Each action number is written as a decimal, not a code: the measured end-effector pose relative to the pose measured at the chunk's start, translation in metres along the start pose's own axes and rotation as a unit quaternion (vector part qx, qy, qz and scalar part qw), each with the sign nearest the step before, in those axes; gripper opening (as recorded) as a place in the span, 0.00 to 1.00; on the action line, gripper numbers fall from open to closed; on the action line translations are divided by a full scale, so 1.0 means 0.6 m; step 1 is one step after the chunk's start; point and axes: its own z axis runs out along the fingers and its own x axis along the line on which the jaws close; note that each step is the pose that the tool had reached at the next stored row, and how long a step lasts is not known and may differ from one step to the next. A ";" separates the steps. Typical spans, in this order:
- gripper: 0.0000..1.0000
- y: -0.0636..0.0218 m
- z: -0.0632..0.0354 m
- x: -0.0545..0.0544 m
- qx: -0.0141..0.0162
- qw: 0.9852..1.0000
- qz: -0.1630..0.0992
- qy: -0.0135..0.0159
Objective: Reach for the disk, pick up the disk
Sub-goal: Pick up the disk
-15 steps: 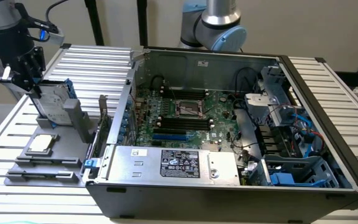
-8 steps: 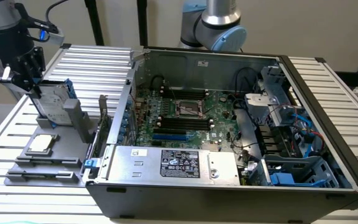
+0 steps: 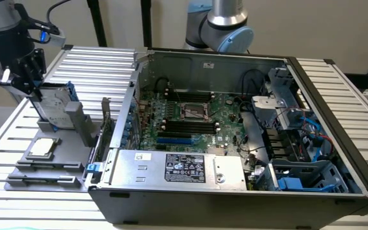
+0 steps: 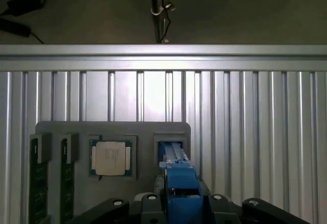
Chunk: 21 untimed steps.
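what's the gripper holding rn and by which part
The gripper seems to clamp the disk by its upper end; the lower end sits in the grey holder.

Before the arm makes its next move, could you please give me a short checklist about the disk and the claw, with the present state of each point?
1. Silver-grey metal hard drive in its bright blue plastic carrier stands upright in the flat grey holder tray: ok.
2. Claw is at the drive's upper end: ok.
3. Claw is lined up with the blue carrier in the wrist view: ok.
4. Claw is closed on the drive: cannot tell.
5. Small square silver chip lies apart from the drive: ok.
6. Drive is lifted out of its slot: not ok.
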 end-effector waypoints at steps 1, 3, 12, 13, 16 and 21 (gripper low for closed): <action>0.33 0.000 0.000 0.001 0.000 1.000 0.000 0.000; 0.33 0.000 0.000 0.001 0.000 1.000 0.000 0.000; 0.33 0.000 0.000 0.005 0.000 1.000 0.000 0.000; 0.33 0.000 0.000 0.005 0.000 1.000 0.000 0.000; 0.33 0.000 0.000 0.006 0.000 1.000 0.000 0.000; 0.33 0.000 0.000 0.006 0.000 1.000 0.000 0.000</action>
